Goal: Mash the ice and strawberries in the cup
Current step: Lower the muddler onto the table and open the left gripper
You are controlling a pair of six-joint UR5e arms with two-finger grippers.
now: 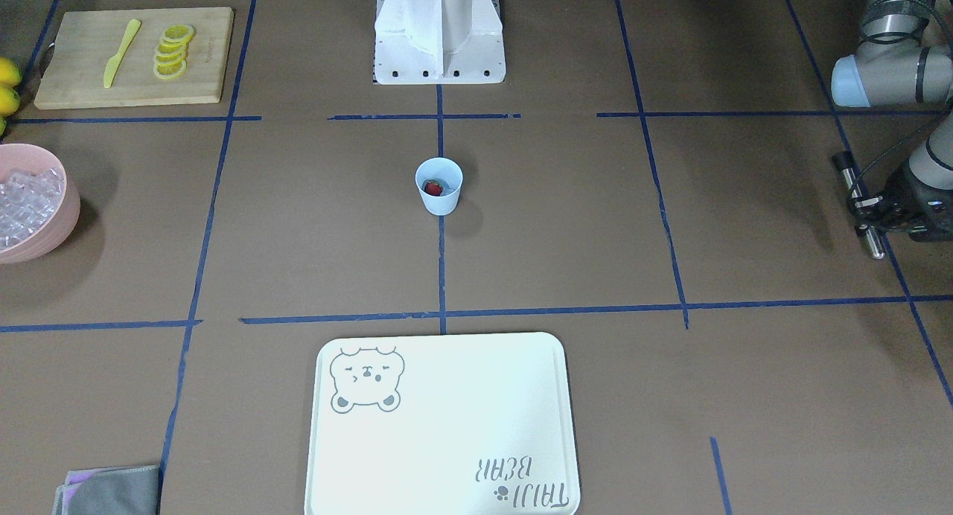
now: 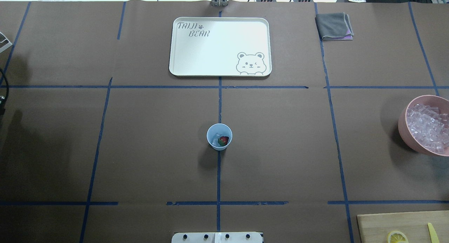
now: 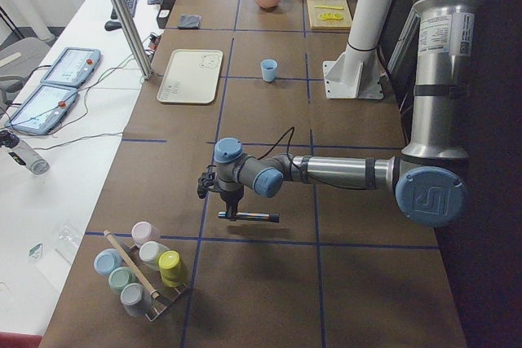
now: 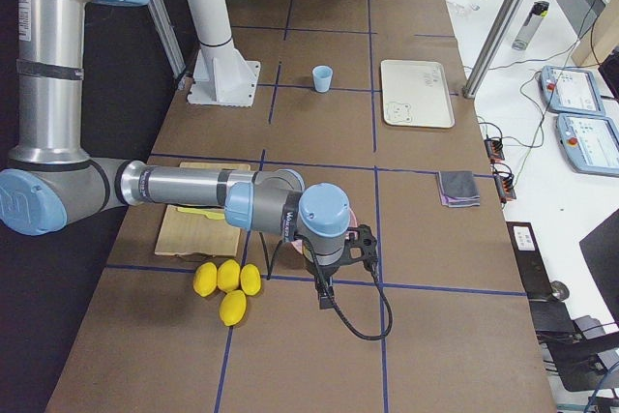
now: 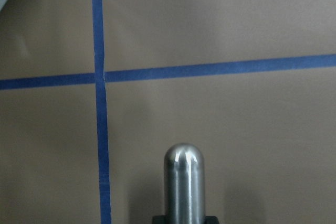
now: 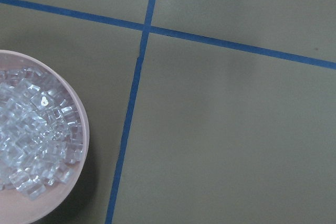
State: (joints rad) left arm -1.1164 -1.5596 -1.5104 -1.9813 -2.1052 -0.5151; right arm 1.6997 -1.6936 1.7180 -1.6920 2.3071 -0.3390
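Found the left arm point(image 3: 342, 173) stretched low over the table's left end, well apart from the cup, with the left gripper point(image 1: 866, 205) clenched on a metal pestle point(image 1: 849, 176) held roughly level above the paper. Judged it being set down on the table.

Found the right arm point(image 4: 184, 186) bent down near the pink bowl point(image 2: 403, 127). Could not tell the state of the right gripper point(image 4: 325, 299), seen only from the side. Took that bowl, parked at the right edge, for the store of ice point(image 2: 428, 125).

Noted a bear-printed tray point(image 2: 217, 50) on the operators' side, purpose unclear.

Spotted the cup point(image 1: 439, 202) upright at the table's middle on the centre tape line, probably for easy reach by either arm. Made out the strawberry point(image 1: 433, 188) inside it, whole and unmashed, beside a few seemingly clear cubes.

Beyond, saw white desks with teach pendants point(image 3: 69, 67). On the table, saw brown paper point(image 2: 280, 148) gridded with blue tape point(image 2: 219, 179).
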